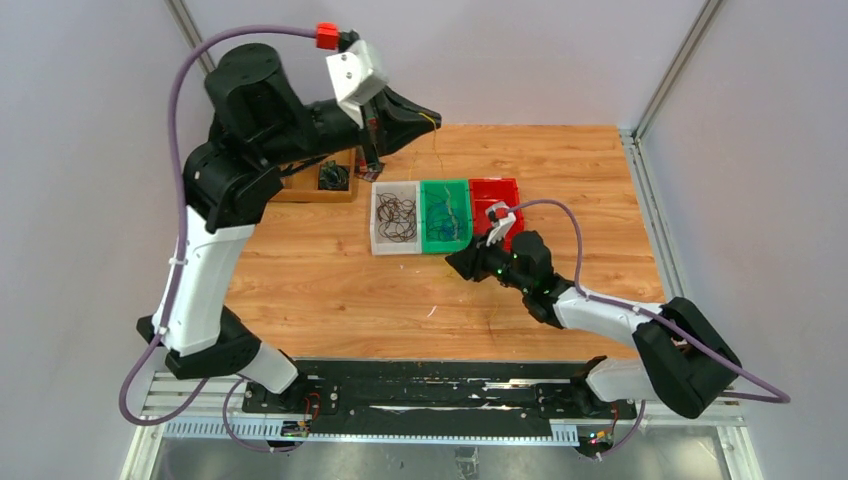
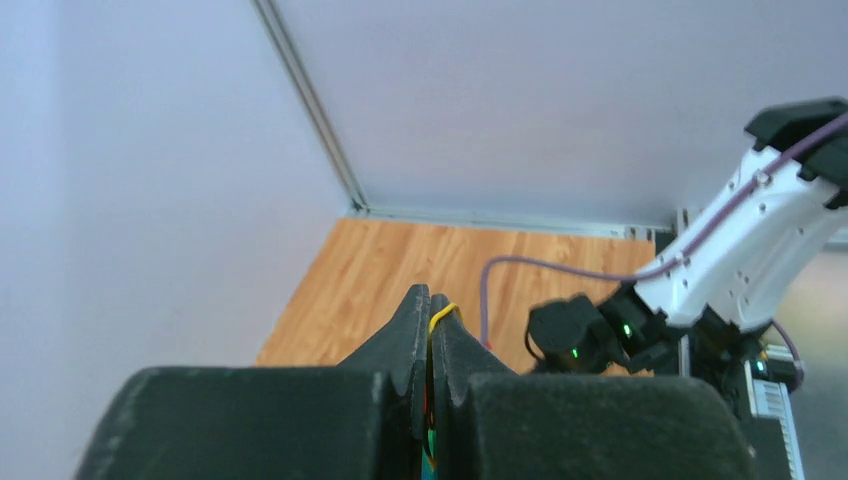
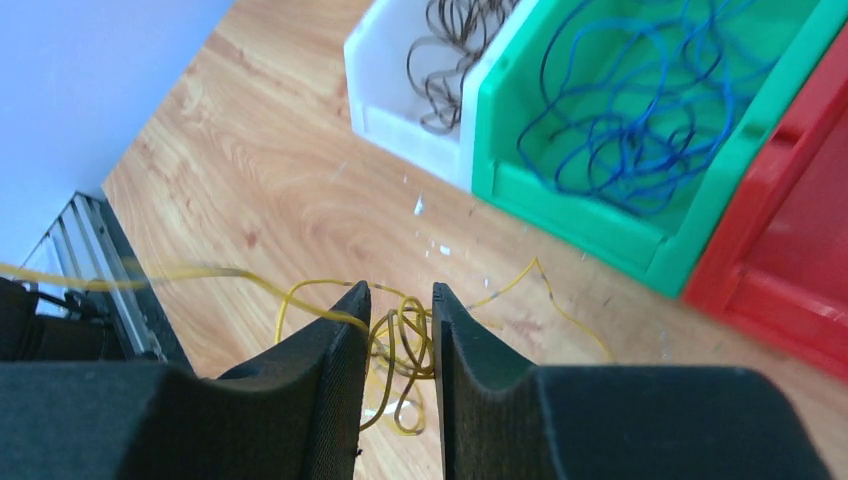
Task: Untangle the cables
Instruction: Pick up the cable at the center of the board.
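Note:
My left gripper [image 1: 432, 117] is raised high over the table's back. It is shut on a thin yellow cable [image 2: 443, 312] that loops over its fingertips [image 2: 418, 300] and hangs down [image 1: 437, 150]. My right gripper [image 1: 455, 262] is low over the table, in front of the green bin. Its jaws are nearly closed, with a knot of yellow cable [image 3: 405, 335] pinched between them [image 3: 400, 290]. One yellow strand [image 3: 200, 272] runs off to the left over the left finger. Blue cables [image 3: 630, 130] lie in the green bin and brown cables [image 3: 450, 40] in the white bin.
White [image 1: 377, 215], green [image 1: 446, 243] and red [image 1: 497, 186] bins stand side by side at mid-table. A wooden tray [image 1: 300, 192] holding a dark coil sits at the back left. A metal rail [image 3: 110, 270] runs along the table's near edge.

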Controlling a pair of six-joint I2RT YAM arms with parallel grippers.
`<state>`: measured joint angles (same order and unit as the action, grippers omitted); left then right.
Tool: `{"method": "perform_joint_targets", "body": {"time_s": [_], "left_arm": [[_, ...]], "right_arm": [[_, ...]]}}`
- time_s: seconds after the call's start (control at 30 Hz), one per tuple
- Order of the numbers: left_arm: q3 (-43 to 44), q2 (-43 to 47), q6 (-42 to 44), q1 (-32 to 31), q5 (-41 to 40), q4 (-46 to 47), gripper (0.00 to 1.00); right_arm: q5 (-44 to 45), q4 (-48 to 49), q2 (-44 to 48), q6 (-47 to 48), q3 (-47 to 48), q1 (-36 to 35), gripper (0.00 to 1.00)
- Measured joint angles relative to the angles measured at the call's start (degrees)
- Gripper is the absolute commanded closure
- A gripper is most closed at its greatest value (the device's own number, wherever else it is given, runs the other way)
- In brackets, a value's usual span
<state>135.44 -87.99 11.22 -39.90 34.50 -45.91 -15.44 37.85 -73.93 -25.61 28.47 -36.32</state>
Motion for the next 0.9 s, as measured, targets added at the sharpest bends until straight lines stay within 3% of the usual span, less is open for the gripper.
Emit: {"method": "perform_joint_targets", "body": {"time_s": [0.57, 0.73, 0.8, 0.9], "left_arm": [[-2.71, 8.02, -5.81, 0.00, -13.81, 21.14, 0.99], [-6.45, 8.70, -6.05, 0.00, -14.47, 22.82, 1.00], [-10.97, 9.44, -6.05, 0.00, -14.64, 23.28, 0.99], [-17.64, 9.40, -6.05, 0.00, -14.86, 23.58, 1.00]], "right_arm": [[5.20, 6.01, -3.80, -2.69, -10.49, -8.37, 0.59], [7.87, 1.70, 4.98, -2.71, -10.64, -8.66, 0.49], [9.57, -1.38, 10.36, -2.27, -9.68, -8.66, 0.35], [12.92, -7.28, 17.79, -1.09, -6.86, -8.68, 0.30]]}}
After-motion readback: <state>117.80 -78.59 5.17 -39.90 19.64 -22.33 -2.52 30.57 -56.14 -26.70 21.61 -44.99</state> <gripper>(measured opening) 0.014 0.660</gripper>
